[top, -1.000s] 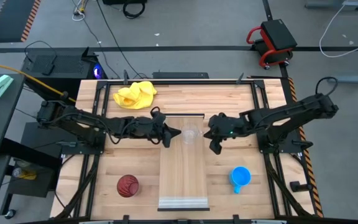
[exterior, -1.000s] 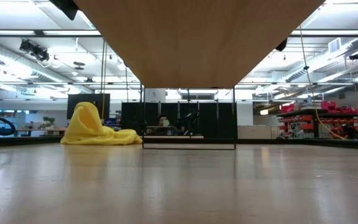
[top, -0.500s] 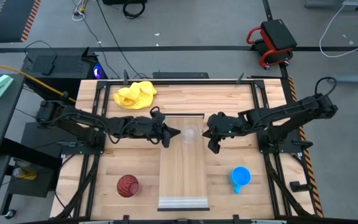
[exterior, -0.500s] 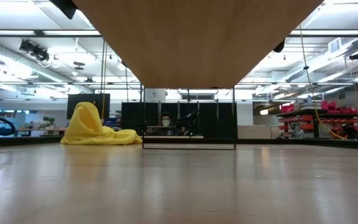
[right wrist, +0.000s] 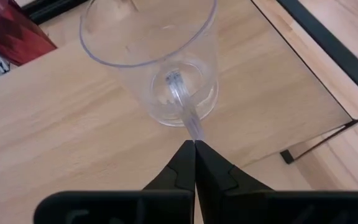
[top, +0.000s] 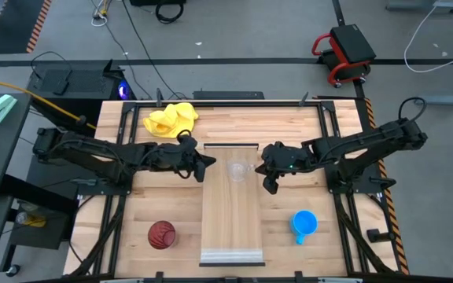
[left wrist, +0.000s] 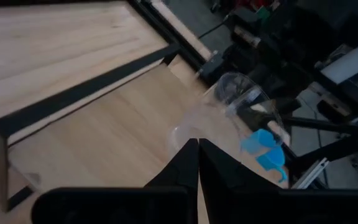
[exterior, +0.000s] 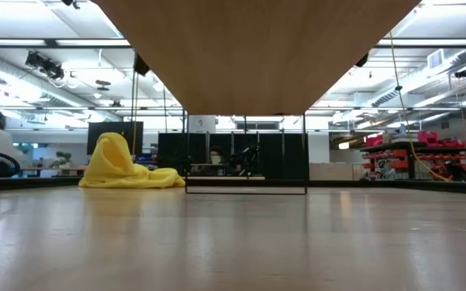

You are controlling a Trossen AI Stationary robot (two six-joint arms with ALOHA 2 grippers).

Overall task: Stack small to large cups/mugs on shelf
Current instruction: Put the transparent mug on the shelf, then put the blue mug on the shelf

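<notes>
The left gripper (top: 204, 166) sits left of center in the high view, fingers together, holding nothing. The glass mug (top: 237, 170) stands on the shelf (top: 231, 228) in the middle. The right gripper (top: 267, 178), also closed and empty, waits right of it. The blue mug (top: 303, 224) (lower right on the bench (top: 289, 126)) probably comes next.

In the right wrist view, the closed fingertips point at the glass mug's handle (right wrist: 188, 118).
</notes>
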